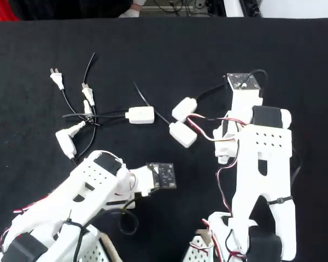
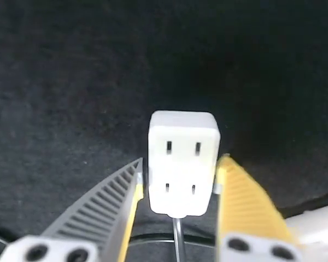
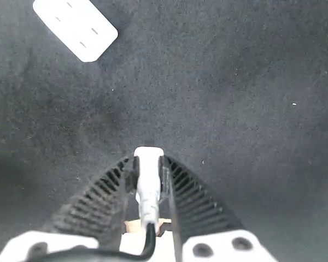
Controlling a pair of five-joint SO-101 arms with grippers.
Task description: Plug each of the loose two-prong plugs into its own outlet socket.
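In the left wrist view my left gripper is closing on a white outlet block with two pairs of slots facing up; a thin cable leaves its near end. My right gripper is shut on a small white plug, its black cord trailing back toward the wrist, well above the black cloth. Another outlet block lies farther off ahead of it. From above, two loose two-prong plugs lie at the far left. The left arm is at the near left, the right arm at the right.
White outlet blocks lie mid-table. A white angled plug body sits near the left arm. Black cords cross around. The black cloth's far edge runs along the back.
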